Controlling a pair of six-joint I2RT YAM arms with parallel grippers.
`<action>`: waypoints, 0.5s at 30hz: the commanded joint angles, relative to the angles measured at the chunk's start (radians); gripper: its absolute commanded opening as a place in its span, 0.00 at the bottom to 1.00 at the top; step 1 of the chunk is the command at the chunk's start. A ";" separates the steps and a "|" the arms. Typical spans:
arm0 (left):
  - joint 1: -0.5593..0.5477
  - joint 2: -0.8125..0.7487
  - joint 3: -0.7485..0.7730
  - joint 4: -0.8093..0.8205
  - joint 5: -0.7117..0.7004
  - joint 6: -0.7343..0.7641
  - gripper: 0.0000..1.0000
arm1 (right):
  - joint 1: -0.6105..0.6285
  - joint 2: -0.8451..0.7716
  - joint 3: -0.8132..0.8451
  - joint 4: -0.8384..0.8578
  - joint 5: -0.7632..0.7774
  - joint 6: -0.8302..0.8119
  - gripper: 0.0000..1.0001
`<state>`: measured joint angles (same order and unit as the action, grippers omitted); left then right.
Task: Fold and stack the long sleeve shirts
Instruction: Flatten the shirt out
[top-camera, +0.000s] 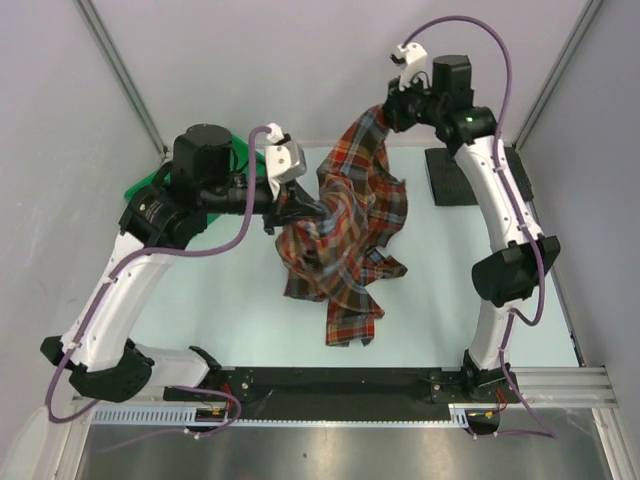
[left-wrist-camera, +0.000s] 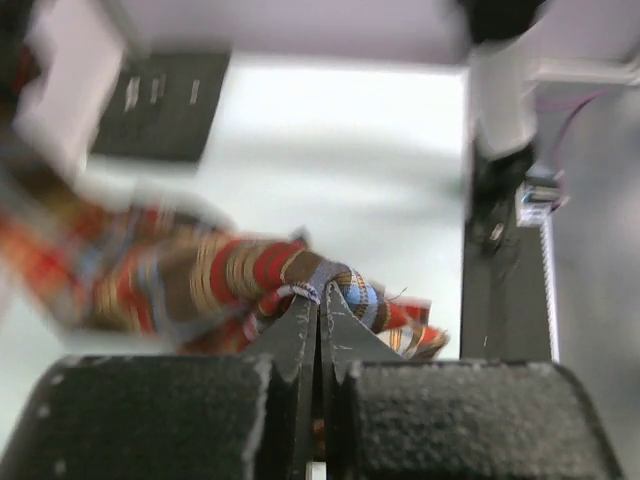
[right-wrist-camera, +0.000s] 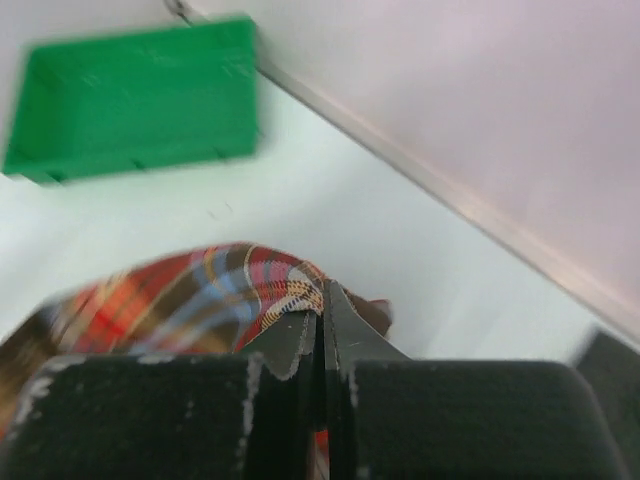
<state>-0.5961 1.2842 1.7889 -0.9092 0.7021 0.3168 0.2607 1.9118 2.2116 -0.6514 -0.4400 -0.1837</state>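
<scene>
The red, brown and navy plaid shirt (top-camera: 345, 235) hangs bunched above the table, held between both grippers. My left gripper (top-camera: 300, 208) is shut on its left edge; the left wrist view shows cloth (left-wrist-camera: 240, 275) pinched at the fingertips (left-wrist-camera: 320, 292). My right gripper (top-camera: 392, 105) is shut on the shirt's top corner, high at the back; the right wrist view shows plaid (right-wrist-camera: 200, 295) clamped at the tips (right-wrist-camera: 323, 290). The lower end of the shirt trails down toward the table (top-camera: 350, 325). The charcoal grey shirt (top-camera: 455, 175) lies folded flat at the back right, also seen blurred in the left wrist view (left-wrist-camera: 165, 105).
A green plastic tray (top-camera: 150, 185) sits at the back left, mostly behind the left arm; it shows in the right wrist view (right-wrist-camera: 135, 95). Enclosure walls and posts stand close at the back and sides. A black rail (top-camera: 340, 385) runs along the near edge.
</scene>
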 joint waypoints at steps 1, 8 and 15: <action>-0.195 0.062 0.207 0.160 -0.033 -0.051 0.00 | 0.084 0.044 0.178 0.236 -0.023 0.139 0.00; -0.360 0.158 0.114 0.265 -0.059 -0.110 0.00 | 0.254 0.092 0.182 0.320 -0.120 0.195 0.08; -0.141 0.058 -0.582 0.639 -0.076 -0.407 0.00 | 0.061 -0.037 -0.200 -0.109 -0.123 -0.080 0.74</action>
<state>-0.8742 1.3766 1.4517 -0.4793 0.6399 0.1295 0.5156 1.9480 2.1857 -0.4915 -0.5621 -0.1200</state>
